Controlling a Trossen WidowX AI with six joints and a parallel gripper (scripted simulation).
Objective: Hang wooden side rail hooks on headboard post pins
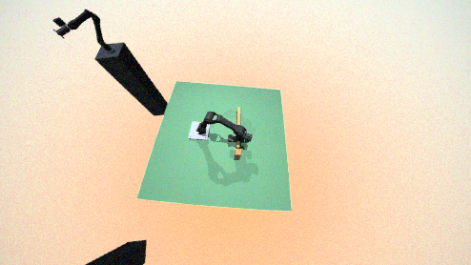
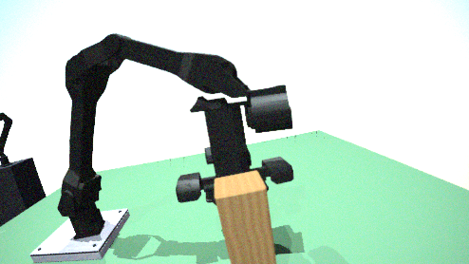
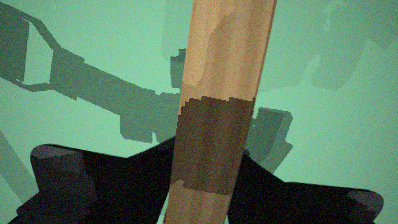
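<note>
The wooden rail (image 1: pixel 238 116) (image 3: pixel 227 50) runs from the back of the mat toward the wooden post (image 1: pixel 237 154) (image 2: pixel 244 218). My gripper (image 1: pixel 239 139) (image 2: pixel 236 177) (image 3: pixel 202 143) is shut on the rail, with one finger on each side of it, a short way behind the post. In the exterior view the post stands in front and hides the rail and the fingertips. The rail's near end lies close to the post in the top view; whether they touch is too small to tell. The hooks, slot and pins do not show. I cannot tell whether the far end touches the table.
The arm's white base plate (image 1: pixel 194 136) (image 2: pixel 57 245) is left of the rail on the green mat (image 1: pixel 181 186) (image 2: pixel 380 209). A dark pedestal (image 1: pixel 129 78) (image 2: pixel 21 187) with another arm stands beyond the mat at the back left. Another dark block (image 1: pixel 129 253) is at the lower left.
</note>
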